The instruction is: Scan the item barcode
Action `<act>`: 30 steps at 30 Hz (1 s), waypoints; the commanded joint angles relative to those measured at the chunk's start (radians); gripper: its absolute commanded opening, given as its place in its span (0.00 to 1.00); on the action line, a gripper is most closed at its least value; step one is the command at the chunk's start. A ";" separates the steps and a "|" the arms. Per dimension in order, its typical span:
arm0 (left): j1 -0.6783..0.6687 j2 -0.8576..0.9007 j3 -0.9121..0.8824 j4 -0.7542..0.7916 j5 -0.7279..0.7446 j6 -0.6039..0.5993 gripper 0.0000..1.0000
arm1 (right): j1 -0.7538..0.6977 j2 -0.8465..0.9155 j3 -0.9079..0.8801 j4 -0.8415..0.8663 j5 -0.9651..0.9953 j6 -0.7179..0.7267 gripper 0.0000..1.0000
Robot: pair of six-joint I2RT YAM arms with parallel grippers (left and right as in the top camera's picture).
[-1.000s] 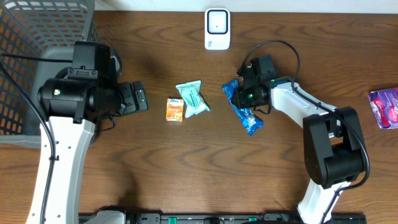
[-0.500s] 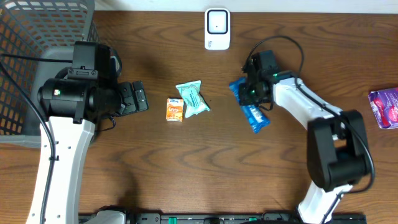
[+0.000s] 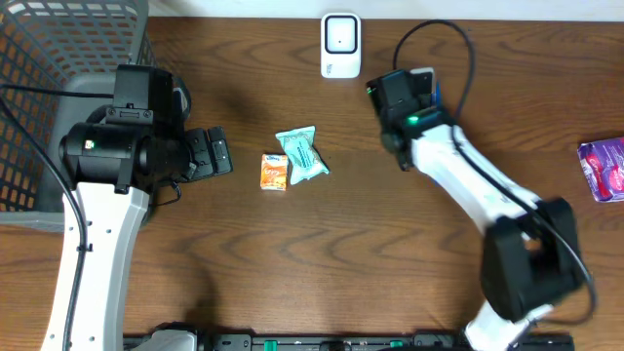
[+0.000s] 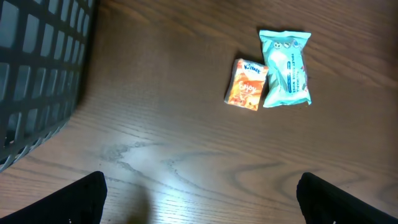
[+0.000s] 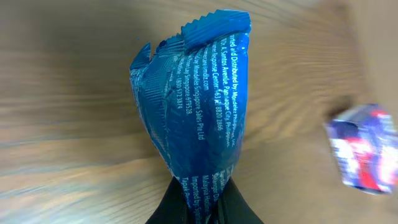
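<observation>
The crinkled blue packet (image 5: 199, 112), white print along it, stands pinched at its bottom end, near the white scanner (image 3: 340, 44).

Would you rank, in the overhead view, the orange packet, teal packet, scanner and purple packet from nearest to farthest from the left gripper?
1. Orange packet, beside the left gripper.
2. Teal packet, just beyond it.
3. Scanner, top centre.
4. Purple packet, far right.

Four snack packets: one shiny blue plastic packet (image 5: 194, 106) in the right gripper (image 5: 200, 200), one small orange packet (image 3: 275, 171), one teal packet (image 3: 300, 154), one purple packet (image 3: 604, 168). One white scanner box (image 3: 340, 44). One grey wire basket (image 3: 68, 49).
</observation>
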 commanded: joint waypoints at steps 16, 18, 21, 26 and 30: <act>0.003 -0.002 0.020 -0.003 -0.006 0.013 0.98 | 0.166 0.140 0.024 0.011 -0.066 0.110 0.64; 0.003 -0.002 0.020 -0.003 -0.006 0.013 0.98 | 0.148 0.082 0.037 0.016 -0.114 0.111 0.67; 0.003 -0.002 0.020 -0.003 -0.006 0.013 0.98 | 0.098 -0.014 0.046 0.016 -0.146 0.111 0.78; 0.003 -0.002 0.020 -0.003 -0.006 0.013 0.98 | -0.030 -0.125 0.046 -0.035 -0.281 0.082 0.81; 0.003 -0.002 0.020 -0.003 -0.006 0.013 0.98 | -0.119 -0.123 0.040 -0.080 -0.467 -0.147 0.88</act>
